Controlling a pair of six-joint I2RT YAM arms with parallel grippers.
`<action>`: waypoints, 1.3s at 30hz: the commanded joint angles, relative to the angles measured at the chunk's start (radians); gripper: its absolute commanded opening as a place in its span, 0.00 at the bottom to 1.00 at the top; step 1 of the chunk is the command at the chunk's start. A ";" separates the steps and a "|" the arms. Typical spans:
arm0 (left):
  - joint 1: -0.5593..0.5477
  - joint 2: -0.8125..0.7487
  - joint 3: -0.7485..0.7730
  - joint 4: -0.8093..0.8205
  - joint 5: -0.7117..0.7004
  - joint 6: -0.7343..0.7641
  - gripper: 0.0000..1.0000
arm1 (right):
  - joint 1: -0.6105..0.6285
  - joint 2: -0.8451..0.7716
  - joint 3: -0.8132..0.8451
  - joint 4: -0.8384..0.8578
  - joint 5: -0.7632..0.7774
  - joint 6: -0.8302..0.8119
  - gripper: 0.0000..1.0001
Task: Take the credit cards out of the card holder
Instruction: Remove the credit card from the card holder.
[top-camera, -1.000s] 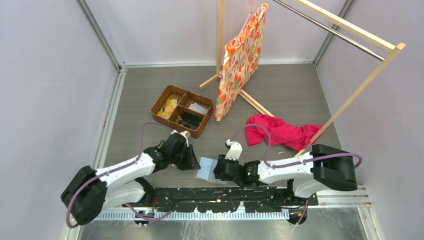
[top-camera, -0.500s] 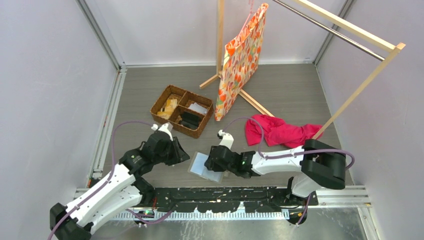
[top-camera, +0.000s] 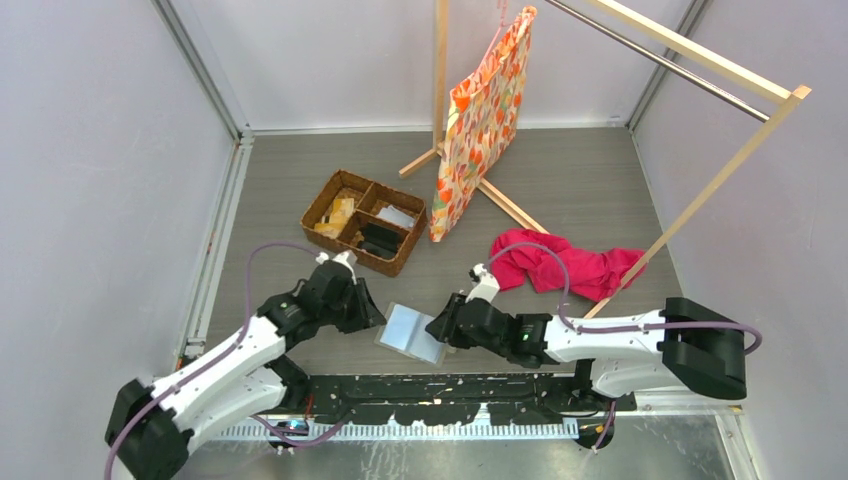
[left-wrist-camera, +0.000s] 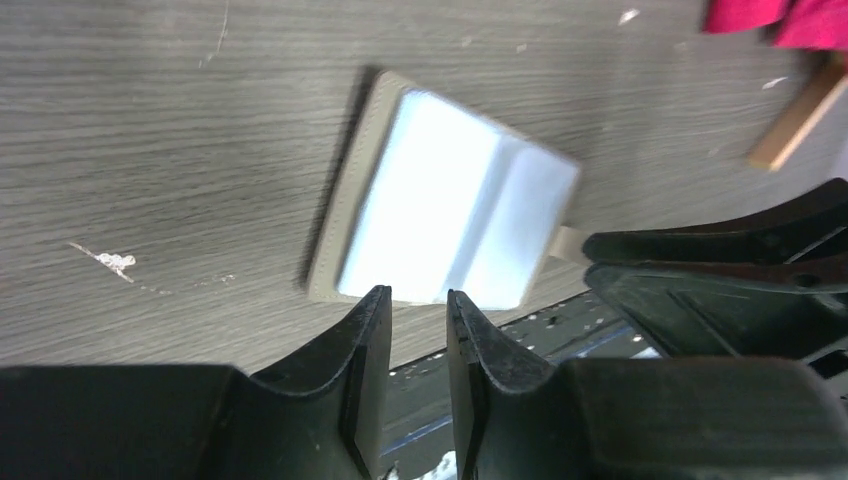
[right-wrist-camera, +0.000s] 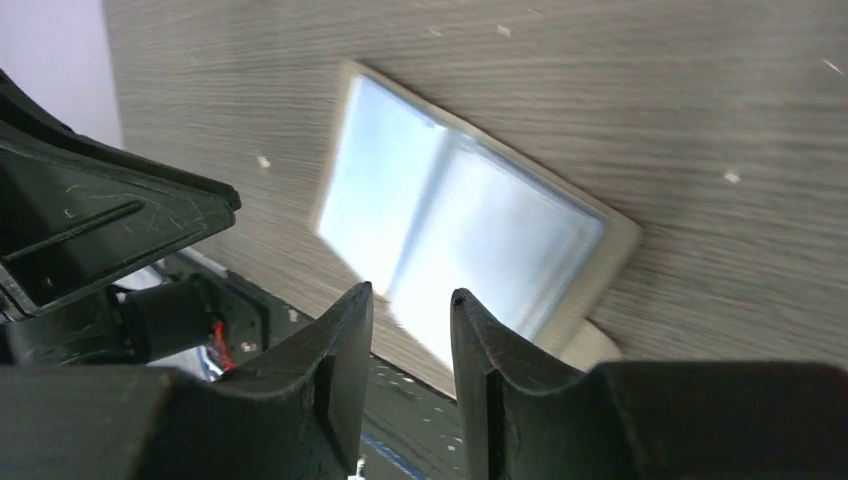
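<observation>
I see the holder (top-camera: 410, 333) lying open between my left gripper (left-wrist-camera: 418, 298) and right gripper (right-wrist-camera: 412, 295), both barely open, empty.

Card holder (top-camera: 408, 331) open flat on table (top-camera: 560, 180). Left gripper (top-camera: 371, 317) crowds its left edge, right gripper (top-camera: 440, 330) its right edge. Far side: bare strip of table, then wicker basket (top-camera: 364, 220) near. Near side: black base rail (top-camera: 450, 385) close. Red cloth (top-camera: 565, 263) well apart, right. Approach from above free.
</observation>
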 joint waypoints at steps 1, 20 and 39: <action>0.005 0.102 -0.047 0.121 0.058 0.013 0.28 | -0.009 0.024 -0.067 0.071 0.018 0.128 0.41; 0.005 0.264 -0.154 0.262 0.078 0.017 0.28 | -0.009 0.102 -0.041 0.100 0.017 0.116 0.41; 0.005 0.208 -0.124 0.175 0.093 0.044 0.27 | -0.010 0.266 0.162 0.144 -0.075 -0.032 0.39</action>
